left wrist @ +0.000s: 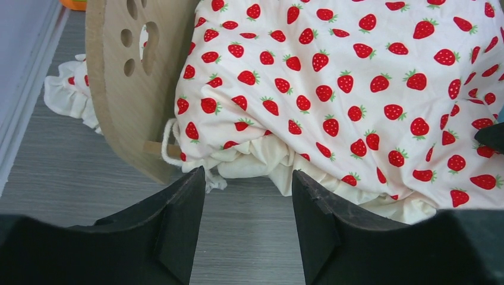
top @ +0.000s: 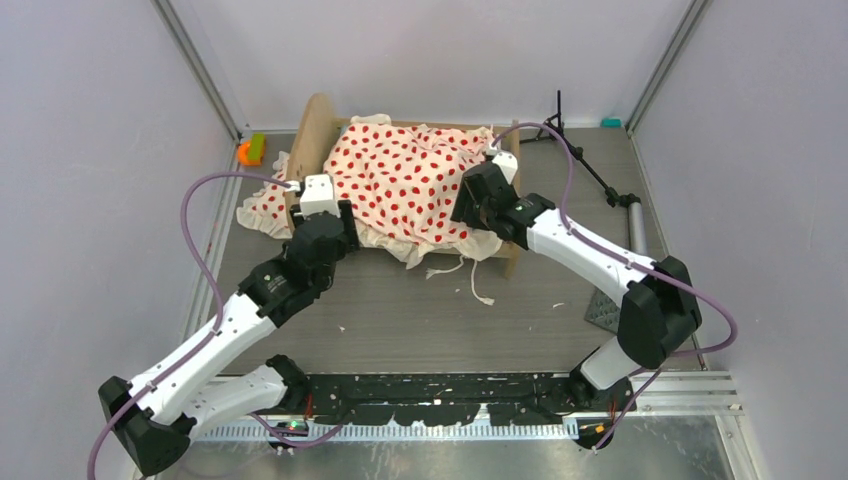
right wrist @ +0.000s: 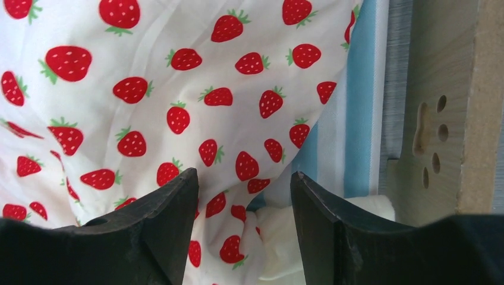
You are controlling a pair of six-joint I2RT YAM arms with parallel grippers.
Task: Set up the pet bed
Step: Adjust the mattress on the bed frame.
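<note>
Jaws spread and empty, left gripper (left wrist: 248, 205) and right gripper (right wrist: 245, 205) flank bed (top: 315, 125) at table's (top: 400, 320) far side; cover (top: 400, 175) sags over near edge, where a low finger might snag and drag it askew.

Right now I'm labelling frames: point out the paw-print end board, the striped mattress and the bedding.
paw-print end board (left wrist: 116, 119), left wrist view, wood beside the cut-out.
striped mattress (right wrist: 358, 119), right wrist view, blue stripe.
bedding (top: 400, 180), top view, cloth's middle.

Bedding (left wrist: 356, 89): white, cream ruffle, red strawberries with green tops. Mattress (right wrist: 359, 119): blue-white stripes. End board (left wrist: 119, 119): pale wood, paw-print cutout. Counter (top: 420, 310): grey wood-grain.
</note>
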